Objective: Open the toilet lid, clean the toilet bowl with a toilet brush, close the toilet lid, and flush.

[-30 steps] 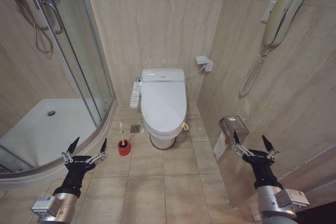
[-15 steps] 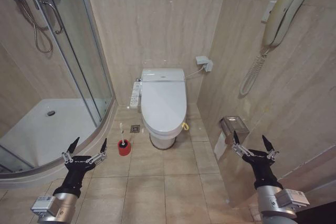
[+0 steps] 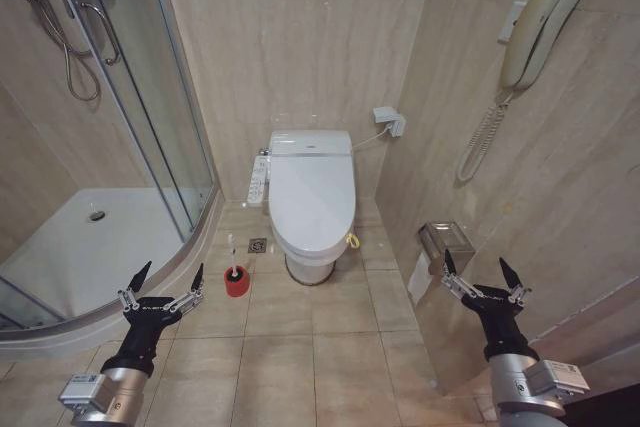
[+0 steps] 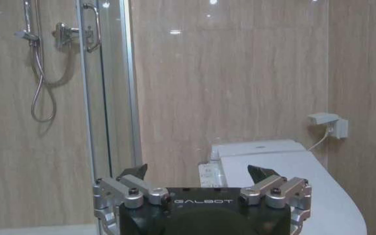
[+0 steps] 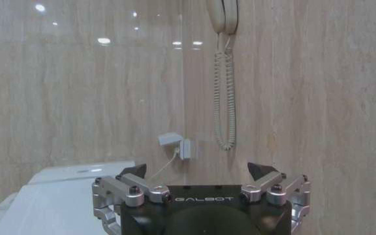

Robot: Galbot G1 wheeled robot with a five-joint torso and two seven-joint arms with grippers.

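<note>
The toilet lid (image 3: 312, 195) lies shut, glossy white, covering the toilet bowl, whose pedestal base (image 3: 308, 269) stands on the tiled floor against the back wall. The lid also appears in the left wrist view (image 4: 286, 181) and the right wrist view (image 5: 51, 200). The toilet brush (image 3: 232, 257) stands with its thin white handle upright in a small red holder (image 3: 237, 282) to the left of the toilet. My left gripper (image 3: 166, 283) hovers open at the lower left, short of the brush. My right gripper (image 3: 474, 274) is open at the lower right, near the wall.
A glass shower cabin (image 3: 130, 127) with a white tray (image 3: 70, 252) fills the left side. On the right wall hang a phone (image 3: 535, 32) with a coiled cord and a toilet paper holder (image 3: 440, 247). A control panel (image 3: 260, 180) sits at the toilet's left side. Tiled floor lies before the toilet.
</note>
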